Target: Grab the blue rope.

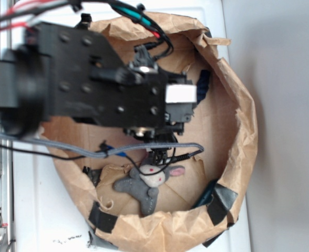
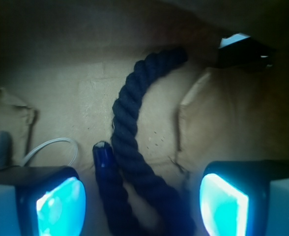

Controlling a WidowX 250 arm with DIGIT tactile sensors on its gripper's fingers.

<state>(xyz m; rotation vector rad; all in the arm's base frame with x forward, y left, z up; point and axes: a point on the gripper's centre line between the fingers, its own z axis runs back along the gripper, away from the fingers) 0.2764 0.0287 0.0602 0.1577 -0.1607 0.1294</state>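
The blue rope (image 2: 127, 113) is a thick, dark navy twisted rope lying curved on the brown paper floor. It is doubled back, so its shiny blue end cap (image 2: 102, 152) lies beside its own length. In the wrist view my gripper (image 2: 142, 204) is open, with glowing cyan pads (image 2: 61, 206) on either side of the rope, and both strands lie between the jaws. In the exterior view the gripper (image 1: 178, 105) points down into the paper-lined basin, and only a short piece of the rope (image 1: 203, 84) shows past it.
A crumpled brown paper wall (image 1: 244, 131) rings the basin, held with black tape patches (image 1: 102, 216). A grey plush donkey (image 1: 144, 184) lies at the near side. A grey braided robot cable (image 1: 144, 148) crosses in front. A thin white cord (image 2: 56, 145) lies left of the rope.
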